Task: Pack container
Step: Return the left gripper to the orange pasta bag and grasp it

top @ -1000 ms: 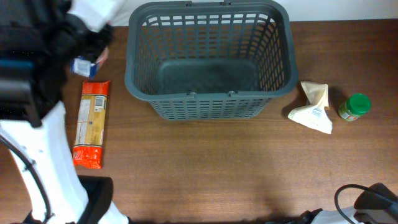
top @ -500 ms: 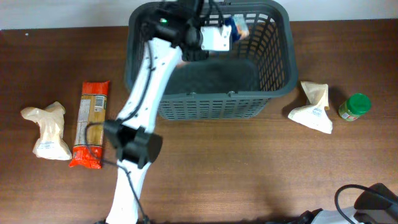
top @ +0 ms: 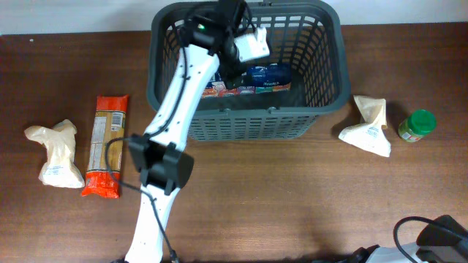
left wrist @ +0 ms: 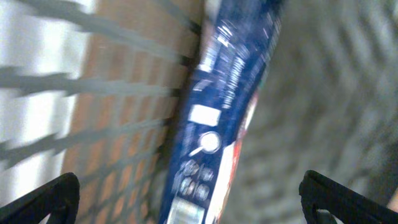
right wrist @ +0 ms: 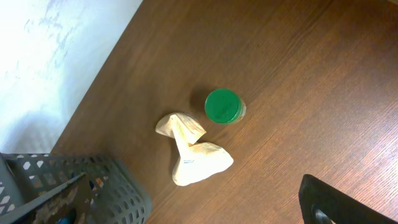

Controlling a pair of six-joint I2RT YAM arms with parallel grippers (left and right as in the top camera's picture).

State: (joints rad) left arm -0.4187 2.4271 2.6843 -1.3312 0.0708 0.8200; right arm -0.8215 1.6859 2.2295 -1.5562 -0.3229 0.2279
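From overhead, your left arm [top: 183,95] crosses the near wall into the basket [top: 248,126], which sits at the back of the counter [top: 292,197]. A blue packet [top: 267,77] lies inside. Outside wait a pasta pack [top: 107,146] and a tan bag [top: 55,152] on the left, and another tan bag [top: 368,128] and a green-lidded jar [top: 417,124] on the right.

In the blurred left wrist view, your left gripper [left wrist: 196,205] is spread wide and empty, with the packet along the slotted wall. If you lift out carelessly, a fingertip could snag a slot and drag the basket.

In the right wrist view both dark fingers of your right gripper [right wrist: 336,202] show, so you can tell it is spread wide. Jar and bag sit just beside each other, so reaching for one could knock the other.
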